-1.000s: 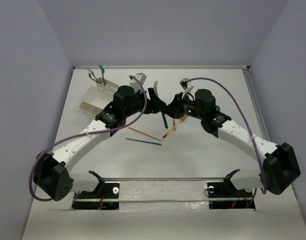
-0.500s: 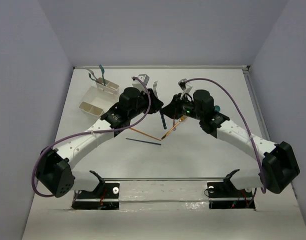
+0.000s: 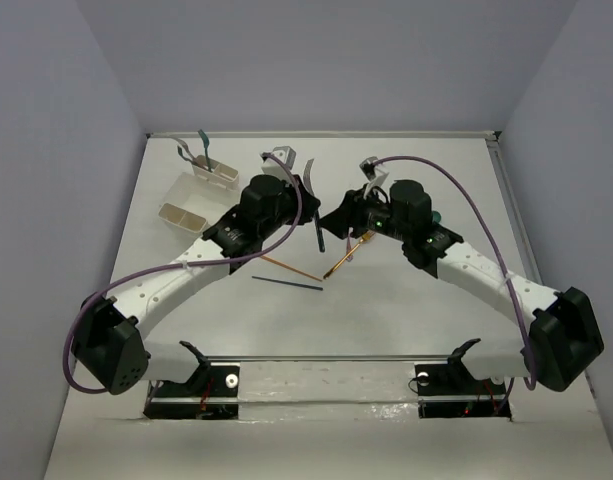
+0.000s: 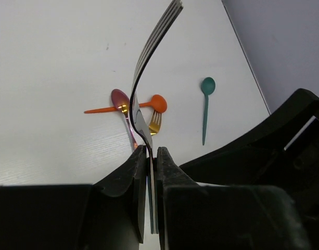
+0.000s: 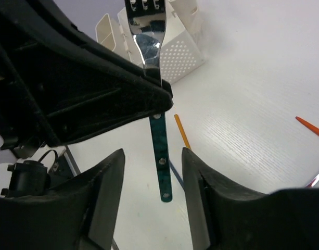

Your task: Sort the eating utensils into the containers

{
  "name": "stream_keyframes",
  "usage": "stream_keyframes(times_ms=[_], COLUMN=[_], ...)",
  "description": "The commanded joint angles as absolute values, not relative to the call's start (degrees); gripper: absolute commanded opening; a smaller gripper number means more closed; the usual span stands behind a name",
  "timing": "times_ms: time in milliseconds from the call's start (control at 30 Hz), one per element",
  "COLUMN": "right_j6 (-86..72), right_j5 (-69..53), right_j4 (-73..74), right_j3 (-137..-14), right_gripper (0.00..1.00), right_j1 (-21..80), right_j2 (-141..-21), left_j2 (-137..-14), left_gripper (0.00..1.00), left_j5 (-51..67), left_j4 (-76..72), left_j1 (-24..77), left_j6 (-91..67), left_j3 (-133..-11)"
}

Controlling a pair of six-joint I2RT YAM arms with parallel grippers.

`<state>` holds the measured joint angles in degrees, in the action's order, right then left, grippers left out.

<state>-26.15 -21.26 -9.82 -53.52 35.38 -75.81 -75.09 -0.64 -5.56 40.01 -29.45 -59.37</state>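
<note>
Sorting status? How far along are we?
Early. Done: two utensils stand in a container. In hand: left fingers shut on the fork; right fingers open either side of its handle. Left: teal spoon, orange spoon, pink spoon, gold fork, dark blue stick, orange stick on the table.

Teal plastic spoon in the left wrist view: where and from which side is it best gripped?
Probably mid-handle on the teal plastic spoon, from straight above, jaws across it: it lies flat and apart, with a slim straight handle.

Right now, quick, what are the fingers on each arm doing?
Left fingers: closed on the fork.
Right fingers: open, either side of the same fork, not gripping it.
</note>
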Motion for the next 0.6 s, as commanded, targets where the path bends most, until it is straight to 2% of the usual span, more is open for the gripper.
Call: stream_keyframes(times_ms=[0, 133, 267, 367, 567], right_j6=[-23.83, -21.8, -21.97, -22.32, -22.59], right_j5=[-20.22, -18.64, -19.95, -19.17, -15.82], right_j4=[-10.73, -7.91, -7.82, -8.0, -10.01], right_j3=[-53.44, -51.77, -48.52, -45.45, -39.91], right_gripper=[0.58, 0.67, 0.67, 0.67, 0.66], right_j1=[36.04, 36.04, 36.04, 36.04, 36.04], right_j2=[-71.46, -66.55, -62.23, -60.3, -58.36], left_j2=[-74.18, -76.37, -78.48, -80.33, -84.81], left_gripper=[0.0, 0.0, 0.0, 0.0, 0.0], left_j5=[-6.15, -6.43, 2.18, 0.53, -20.62], left_j4=[-7.03, -6.86, -9.57, -8.18, -10.7], left_j1=[39.11, 34.82, 22.96, 18.39, 13.99], left_j6=[-27.42, -26.63, -29.79, -26.65, -12.59], left_j3=[-63.89, -66.88, -69.69, -74.42, -80.07])
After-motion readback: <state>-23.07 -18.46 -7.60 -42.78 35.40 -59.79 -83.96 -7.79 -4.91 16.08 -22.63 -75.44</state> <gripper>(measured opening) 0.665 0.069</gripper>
